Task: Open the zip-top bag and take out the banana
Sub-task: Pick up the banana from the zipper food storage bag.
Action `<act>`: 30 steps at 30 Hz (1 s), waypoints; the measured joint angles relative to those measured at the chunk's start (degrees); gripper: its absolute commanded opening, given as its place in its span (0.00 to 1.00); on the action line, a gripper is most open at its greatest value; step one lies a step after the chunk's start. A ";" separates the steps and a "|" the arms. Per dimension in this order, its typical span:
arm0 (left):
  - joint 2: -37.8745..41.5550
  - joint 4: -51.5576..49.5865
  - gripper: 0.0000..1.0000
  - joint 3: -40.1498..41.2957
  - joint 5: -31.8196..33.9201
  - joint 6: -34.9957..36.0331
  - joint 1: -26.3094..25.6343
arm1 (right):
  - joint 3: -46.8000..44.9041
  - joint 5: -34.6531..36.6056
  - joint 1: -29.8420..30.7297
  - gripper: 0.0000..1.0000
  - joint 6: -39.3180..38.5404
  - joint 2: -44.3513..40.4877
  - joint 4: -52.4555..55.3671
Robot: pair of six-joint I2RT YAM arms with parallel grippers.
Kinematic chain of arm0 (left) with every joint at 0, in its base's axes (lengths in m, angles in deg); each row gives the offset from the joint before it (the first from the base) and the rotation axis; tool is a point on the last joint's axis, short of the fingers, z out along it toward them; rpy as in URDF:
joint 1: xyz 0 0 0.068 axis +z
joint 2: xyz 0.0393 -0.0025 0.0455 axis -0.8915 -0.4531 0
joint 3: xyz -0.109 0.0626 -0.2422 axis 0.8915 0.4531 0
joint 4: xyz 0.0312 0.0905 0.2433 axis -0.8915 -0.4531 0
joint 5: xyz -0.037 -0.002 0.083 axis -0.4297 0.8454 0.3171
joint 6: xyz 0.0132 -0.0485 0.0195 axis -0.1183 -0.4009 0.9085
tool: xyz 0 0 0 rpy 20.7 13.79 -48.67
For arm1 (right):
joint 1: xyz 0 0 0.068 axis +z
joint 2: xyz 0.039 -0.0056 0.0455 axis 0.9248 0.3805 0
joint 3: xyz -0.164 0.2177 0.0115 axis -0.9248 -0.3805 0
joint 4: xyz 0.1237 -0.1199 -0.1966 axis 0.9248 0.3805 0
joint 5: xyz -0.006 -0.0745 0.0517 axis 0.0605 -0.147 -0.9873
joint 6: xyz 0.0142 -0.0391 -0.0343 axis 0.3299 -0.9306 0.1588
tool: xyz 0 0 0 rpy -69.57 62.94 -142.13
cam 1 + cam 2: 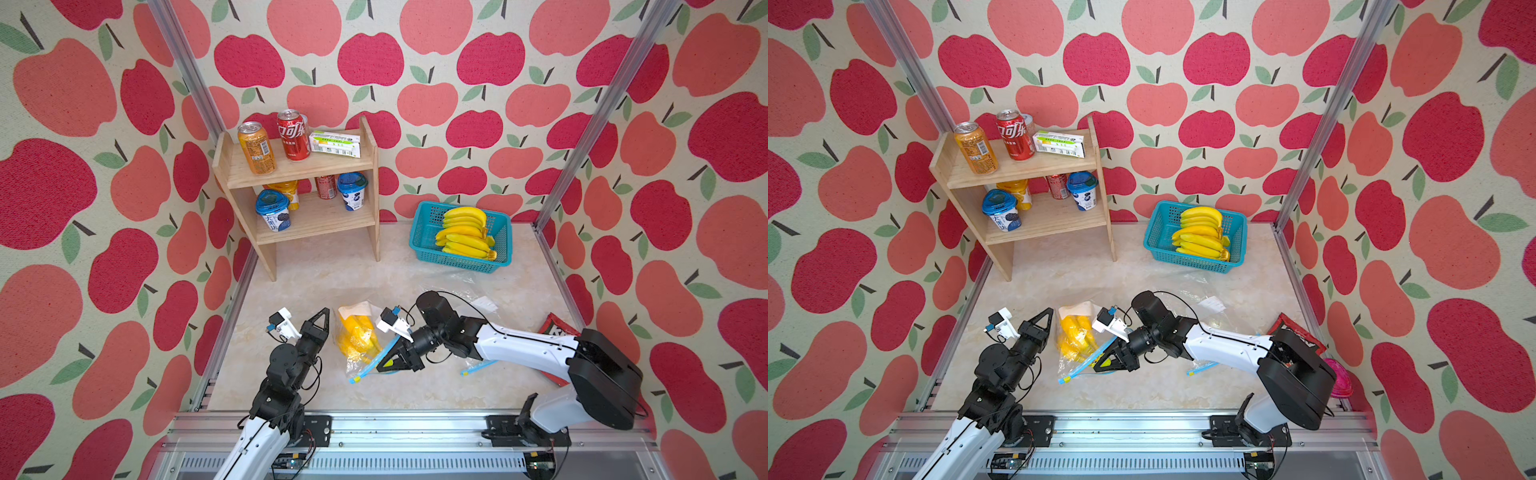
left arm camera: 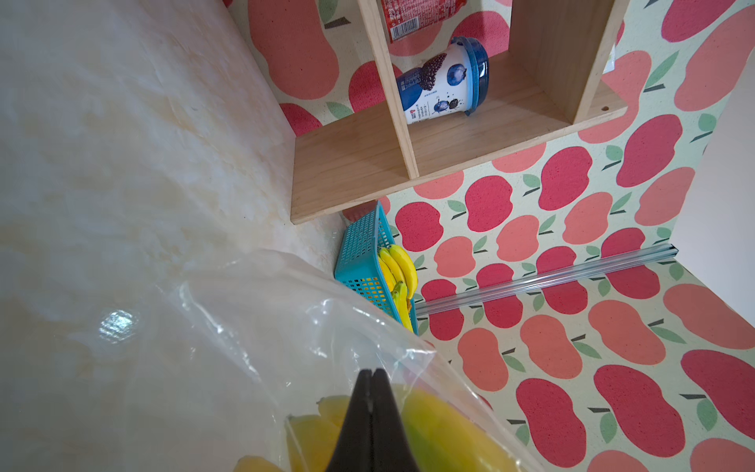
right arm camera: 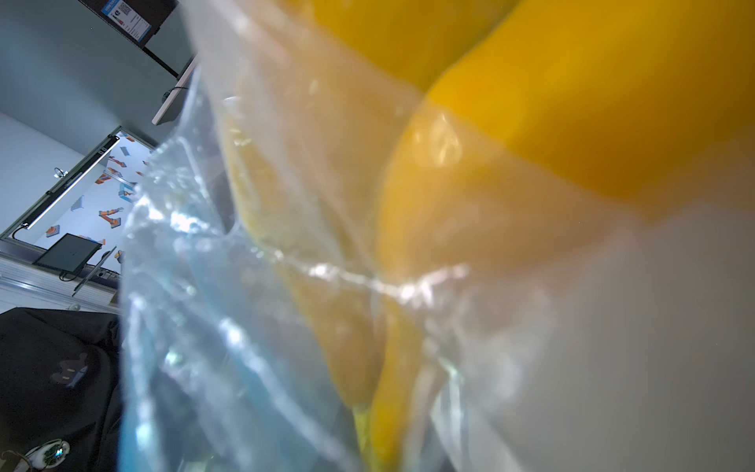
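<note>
Clear zip-top bag with the yellow banana inside is held up over mid-worktop near the front, long axis far-to-near, blue zip end nearest the front edge; right jaws pinch that zip edge, left jaws clenched just beside the bag; bare worktop lies beyond, toward the basket

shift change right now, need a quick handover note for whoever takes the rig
Left pincer: shut, tip at the zip-top bag's side; whether it pinches film is unclear.
Right pincer: looks closed on the bag's blue zip strip.
Banana: inside the bag, near the table's front, between both arms.
Done: bag gripped; whether the zip is open cannot be told.
To do: open the mouth, pull the banana out.
</note>
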 measured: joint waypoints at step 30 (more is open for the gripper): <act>-5.07 -8.26 0.97 0.76 0.83 -1.62 -0.04 | -0.70 3.85 -4.63 0.07 -1.66 -7.85 3.26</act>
